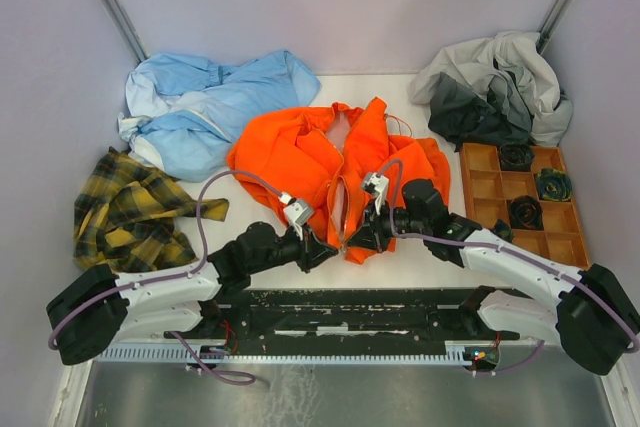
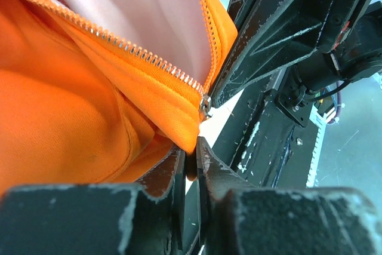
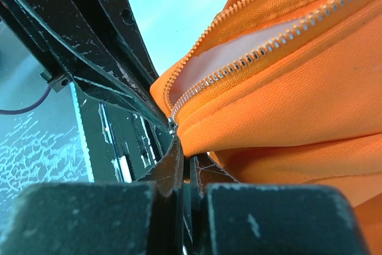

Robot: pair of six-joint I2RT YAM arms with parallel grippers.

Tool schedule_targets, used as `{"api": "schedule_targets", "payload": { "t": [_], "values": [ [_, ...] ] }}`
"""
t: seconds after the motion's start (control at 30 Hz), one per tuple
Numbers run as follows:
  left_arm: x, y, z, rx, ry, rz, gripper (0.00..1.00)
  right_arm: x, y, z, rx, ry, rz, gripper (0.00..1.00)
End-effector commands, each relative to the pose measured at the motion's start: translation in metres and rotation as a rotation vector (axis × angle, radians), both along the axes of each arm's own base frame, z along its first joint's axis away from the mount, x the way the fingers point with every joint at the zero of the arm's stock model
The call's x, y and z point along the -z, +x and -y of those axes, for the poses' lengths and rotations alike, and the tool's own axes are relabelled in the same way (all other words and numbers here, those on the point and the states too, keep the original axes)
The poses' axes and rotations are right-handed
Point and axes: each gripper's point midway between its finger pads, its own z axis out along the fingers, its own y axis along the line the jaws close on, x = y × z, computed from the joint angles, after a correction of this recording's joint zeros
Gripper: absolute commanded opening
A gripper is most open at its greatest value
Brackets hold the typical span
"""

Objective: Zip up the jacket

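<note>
Top external: jacket (image 1: 300,162) spread mid-table, zipper (image 2: 137,52) undone, flanked by light blue garment (image 1: 205,107), plaid shirt (image 1: 130,209), grey heap (image 1: 495,87), tray (image 1: 486,187). Left gripper (image 1: 322,250) and right gripper (image 1: 362,237) pinching near hem, crowding each other.

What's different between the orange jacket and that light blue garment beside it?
The jacket is bright orange; the blue garment is pale. The jacket lies mid-table with its front open; the blue garment is bunched at the far left. The left gripper and right gripper are at the jacket's hem; neither is near the blue garment. Both are soft clothing.
</note>
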Motion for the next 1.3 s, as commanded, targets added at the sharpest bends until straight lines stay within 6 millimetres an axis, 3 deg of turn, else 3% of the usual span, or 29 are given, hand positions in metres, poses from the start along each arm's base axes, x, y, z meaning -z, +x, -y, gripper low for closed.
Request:
{"api": "schedule_targets", "payload": {
  "t": [0.0,0.3,0.43,0.93,1.27],
  "values": [
    [-0.006,-0.004,0.0,-0.03,-0.05,-0.068,0.19,-0.032,0.01,-0.016,-0.037,0.1,0.093,0.0],
    [-0.035,0.017,-0.008,-0.191,-0.167,-0.095,0.46,-0.028,0.001,-0.016,-0.088,0.102,0.097,0.01],
    [-0.04,0.023,-0.017,-0.254,-0.21,-0.109,0.53,-0.029,0.0,-0.017,-0.094,0.108,0.1,0.01],
    [-0.036,0.032,-0.013,-0.288,-0.261,-0.196,0.53,-0.03,-0.001,-0.019,-0.103,0.123,0.097,0.01],
    [-0.035,0.021,-0.006,-0.208,-0.308,-0.231,0.46,-0.03,0.0,-0.02,-0.106,0.124,0.097,0.01]
  ]
}}
